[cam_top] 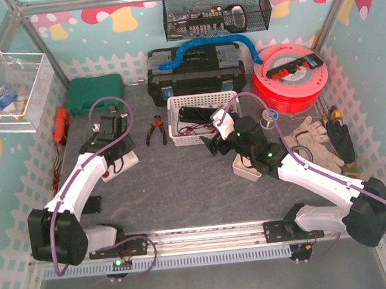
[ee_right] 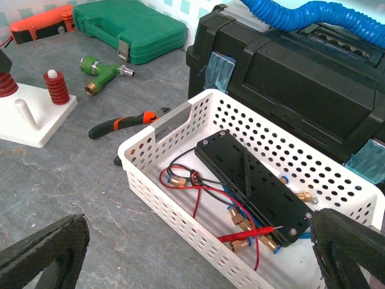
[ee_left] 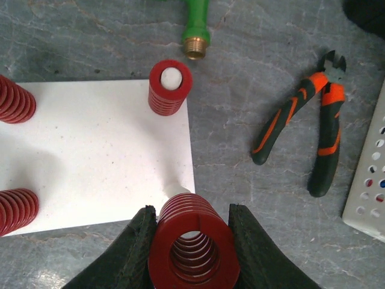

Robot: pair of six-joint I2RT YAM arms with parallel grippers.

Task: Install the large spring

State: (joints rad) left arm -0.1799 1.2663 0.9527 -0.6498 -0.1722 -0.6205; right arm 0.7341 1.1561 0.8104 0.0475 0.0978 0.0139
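Your left hand (ee_left: pixel 192 221) clamps the large spring (ee_left: pixel 194 256), red, between both fingers, right at a bare white peg (ee_left: pixel 175 189) on the corner of the white board (ee_left: pixel 96 156). Your right hand (ee_right: pixel 198 250) is spread wide, holding nothing, near the white basket (ee_right: pixel 157 194).

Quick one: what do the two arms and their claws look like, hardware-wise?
The left arm and right arm match: white link shells, black joint housings, a purple cable looped along each. The right arm shows a green light near its wrist. Left claw and right claw have thick, matte black, rough-textured fingers. No legible markings.
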